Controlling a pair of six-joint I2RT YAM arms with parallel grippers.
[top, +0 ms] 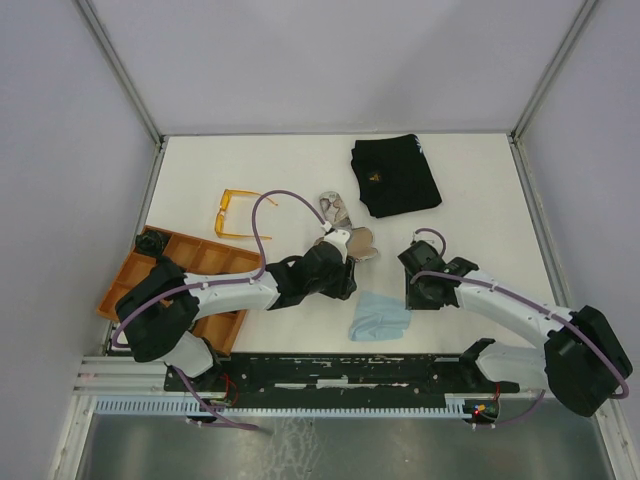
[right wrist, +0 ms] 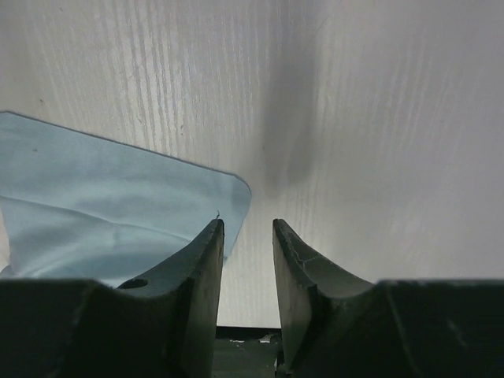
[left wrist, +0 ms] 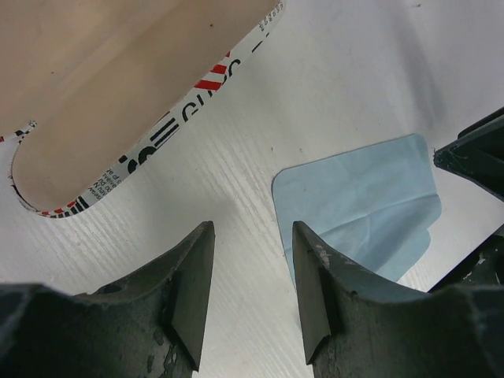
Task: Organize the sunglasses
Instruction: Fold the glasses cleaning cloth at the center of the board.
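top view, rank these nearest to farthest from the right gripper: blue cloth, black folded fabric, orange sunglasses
1. light blue cloth, just to the left of the right gripper
2. black folded fabric, toward the far edge
3. orange sunglasses, far left

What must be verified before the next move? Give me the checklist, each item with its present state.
1. Left claw empty, jaws apart: ok.
2. Right claw empty, jaws apart: ok.
3. Orange sunglasses lying free on the table, nothing on them: ok.
4. White sunglasses located: cannot tell; no view shows them clearly.
5. Open glasses case empty in the part the left wrist view shows: ok.
6. Light blue cloth lying flat, apart from the case: ok.
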